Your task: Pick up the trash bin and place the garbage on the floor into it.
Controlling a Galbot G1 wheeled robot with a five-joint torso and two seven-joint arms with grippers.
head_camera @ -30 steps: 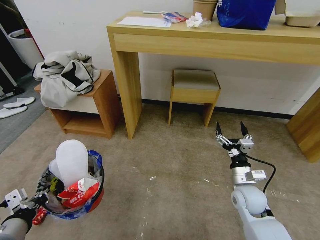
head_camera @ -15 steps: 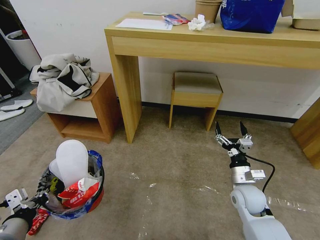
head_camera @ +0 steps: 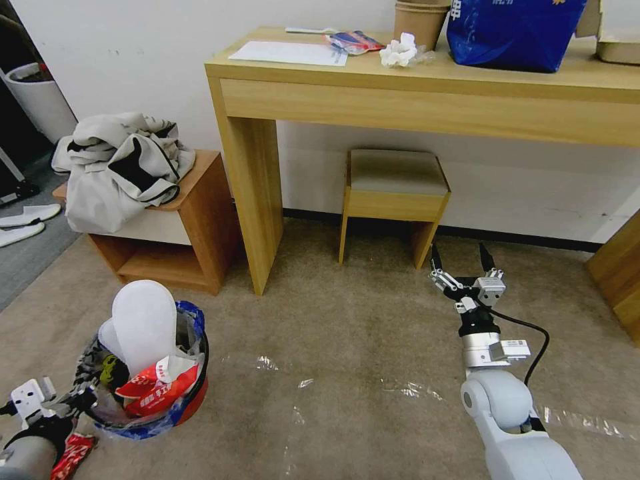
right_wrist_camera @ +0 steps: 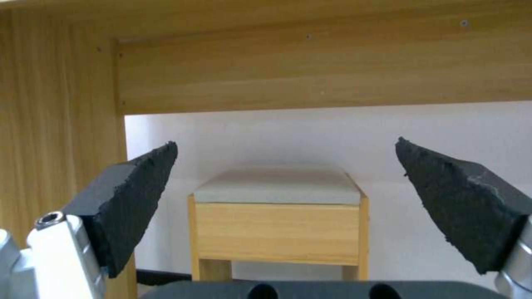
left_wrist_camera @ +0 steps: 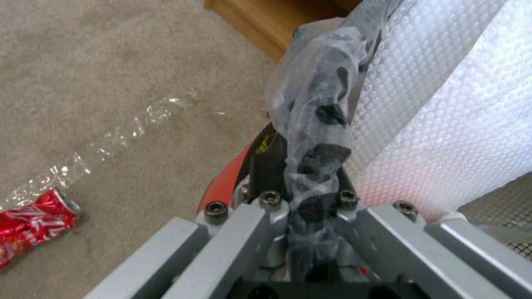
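Note:
The red trash bin (head_camera: 191, 402) hangs at the lower left, lined with a clear bag. A white slipper (head_camera: 143, 324) stands up out of it above red wrappers (head_camera: 157, 391). My left gripper (head_camera: 75, 402) is shut on the bin's rim and bag. In the left wrist view the gripper (left_wrist_camera: 304, 198) clamps the bagged rim, with the bin's red wall (left_wrist_camera: 226, 179) and the slipper (left_wrist_camera: 443, 124) beside it. A crushed red can (head_camera: 69, 451) (left_wrist_camera: 30, 228) lies on the carpet below that gripper. My right gripper (head_camera: 460, 257) (right_wrist_camera: 285, 166) is open and holds nothing, above the carpet before the stool.
A wooden desk (head_camera: 427, 100) stands against the wall with a small stool (head_camera: 395, 190) (right_wrist_camera: 277, 216) under it. A low cabinet (head_camera: 197, 207) carrying grey clothes (head_camera: 120, 170) is at the left. Two white slippers (head_camera: 23, 223) lie on grey flooring far left. Wooden furniture (head_camera: 620, 280) is at the right.
The whole head view has shifted, so the camera moved: the desk and stool sit lower in the picture. The red can now shows more. Both grippers keep their poses.

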